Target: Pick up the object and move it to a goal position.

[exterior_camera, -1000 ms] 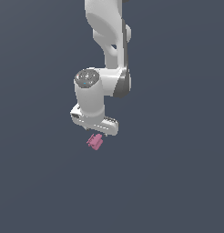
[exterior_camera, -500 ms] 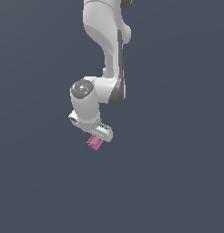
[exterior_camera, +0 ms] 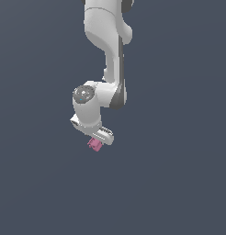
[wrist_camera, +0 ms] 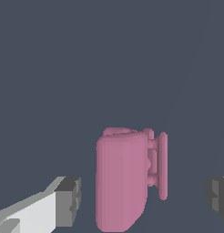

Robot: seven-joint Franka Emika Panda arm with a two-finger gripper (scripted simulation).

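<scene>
Pink is the only colour I see against the grey: one object [exterior_camera: 94, 144], a small blocky piece tucked just under my one white gripper [exterior_camera: 93, 139]. On the wrist feed the object [wrist_camera: 125, 179] sits between two dark pads [wrist_camera: 69, 200], clear gaps either side, so the jaws are spread and grasp nothing.

Flat, even simulator lighting filling both views; dim slate-blue backdrop showing no gradient, no cast shadows. Soft shading falling across white arm [exterior_camera: 108, 50], underside edges going grey, hinting light coming from above. No glare, only faint sheen sitting on round wrist cap. Pink object [wrist_camera: 125, 179] rendering sharp in wrist view, smooth tonal falloff running along its edges. No blur, no edge distortion showing.
</scene>
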